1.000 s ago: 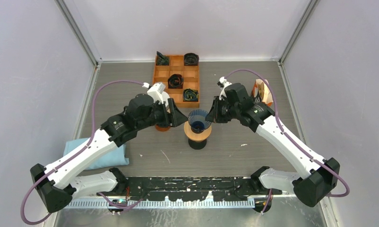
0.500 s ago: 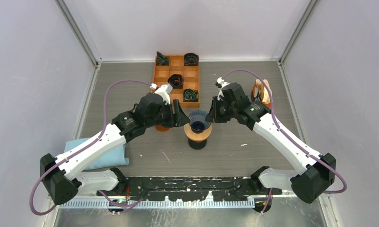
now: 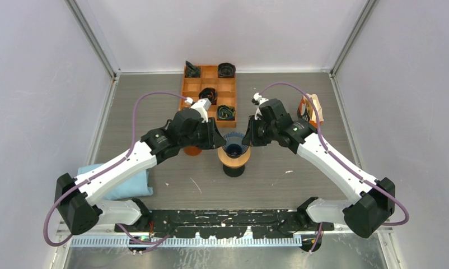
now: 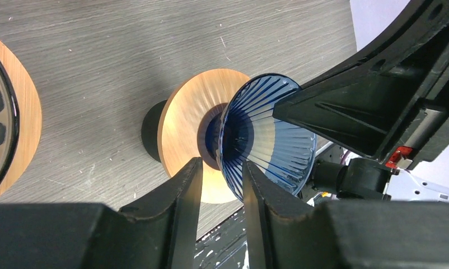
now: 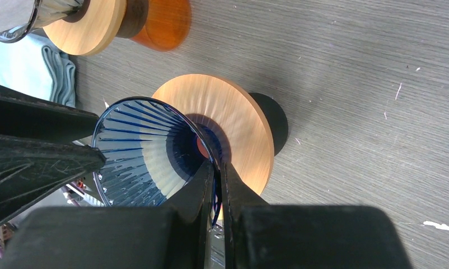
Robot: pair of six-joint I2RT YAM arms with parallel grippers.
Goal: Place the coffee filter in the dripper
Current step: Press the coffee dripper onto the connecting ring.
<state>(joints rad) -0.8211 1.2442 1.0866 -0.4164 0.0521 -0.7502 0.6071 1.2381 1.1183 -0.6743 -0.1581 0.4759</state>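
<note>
- Between the right pincer's (image 5: 216,168) pressed-together fingers sat the blue dripper's (image 5: 138,151) rim.
- Left pincer (image 4: 222,168), slightly spread, straddled the opposite rim.
- Coffee filters (image 3: 310,109) stood well right of the right pincer.

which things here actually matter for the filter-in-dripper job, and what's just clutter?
Job: blue ribbed cone; round wooden collar on black base beneath it; right gripper, pinching the cone's rim; left gripper, open astride the rim.
Lying about: orange compartment tray; light blue cloth; second wood-collared dripper on orange base; orange-and-white object at right, unclear what.
</note>
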